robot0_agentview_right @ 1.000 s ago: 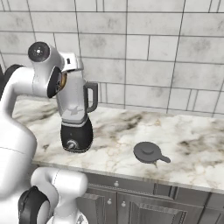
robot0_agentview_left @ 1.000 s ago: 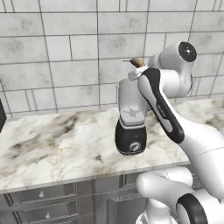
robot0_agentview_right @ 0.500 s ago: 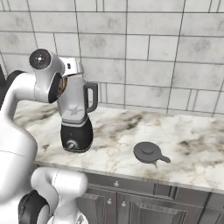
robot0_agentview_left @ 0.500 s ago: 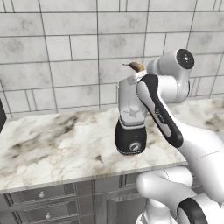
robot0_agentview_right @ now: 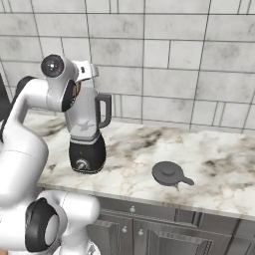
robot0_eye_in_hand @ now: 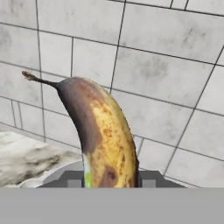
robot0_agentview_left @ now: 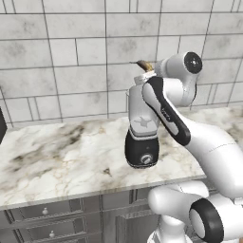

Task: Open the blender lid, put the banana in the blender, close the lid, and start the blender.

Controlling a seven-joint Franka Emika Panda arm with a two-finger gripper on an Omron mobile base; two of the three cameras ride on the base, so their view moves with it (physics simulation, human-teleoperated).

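My gripper (robot0_eye_in_hand: 111, 181), clamped on the banana (robot0_eye_in_hand: 101, 131), has swung closer over the blender (robot0_agentview_right: 87, 132); lid (robot0_agentview_right: 169, 174) lies on the counter, so dropping in comes next, I think.

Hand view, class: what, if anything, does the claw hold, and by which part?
The banana, gripped around its middle, the stem pointing away from the claw.

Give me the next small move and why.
Probably lower the banana toward the jar mouth of the blender before releasing. The gripper holds it above the jar, and the lid lies off on the counter.
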